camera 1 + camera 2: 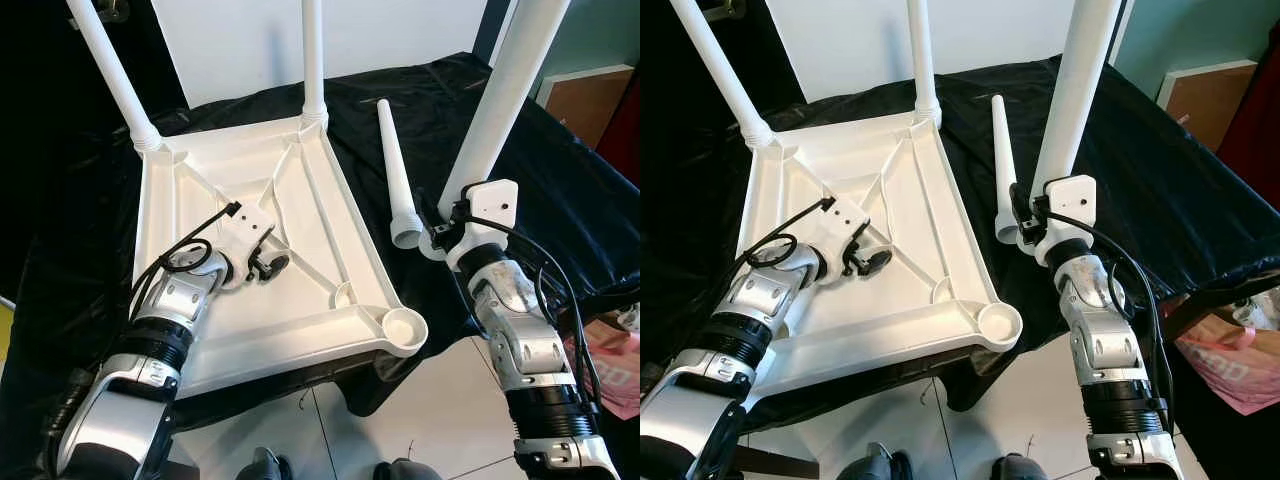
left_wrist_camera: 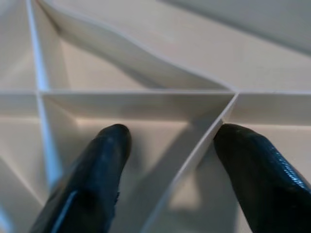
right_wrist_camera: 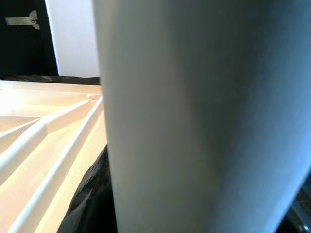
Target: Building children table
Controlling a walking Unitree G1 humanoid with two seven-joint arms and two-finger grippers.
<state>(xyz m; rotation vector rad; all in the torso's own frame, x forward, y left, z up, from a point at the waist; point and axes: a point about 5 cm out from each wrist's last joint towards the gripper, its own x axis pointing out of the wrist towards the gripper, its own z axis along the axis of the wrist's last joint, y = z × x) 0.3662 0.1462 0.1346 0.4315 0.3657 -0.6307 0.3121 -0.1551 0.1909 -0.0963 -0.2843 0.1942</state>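
Right gripper (image 1: 440, 232): closed around the held leg (image 1: 500, 95), near its lower end.
Left gripper (image 1: 262, 262): fingers parted, straddling a rib of the tabletop (image 1: 345, 325).
Empty socket (image 1: 404, 329): 7 o'clock from the right gripper.
Spare leg (image 1: 397, 170): 11 o'clock, on the black cloth (image 1: 560, 190).
Handling: likely light, stiff, slick plastic; grip low.

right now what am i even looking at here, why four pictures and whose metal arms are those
A humanoid robot is assembling a child's table. Two pictures come from its head, looking down; the other two come from a camera on each wrist.

The white tabletop lies upside down on a black cloth. Two legs already stand in its far corners, and the near corner socket is empty. A loose leg lies on the cloth.

The left tool rests open on the tabletop's ribs. The right tool holds another leg upright, its grip hidden.
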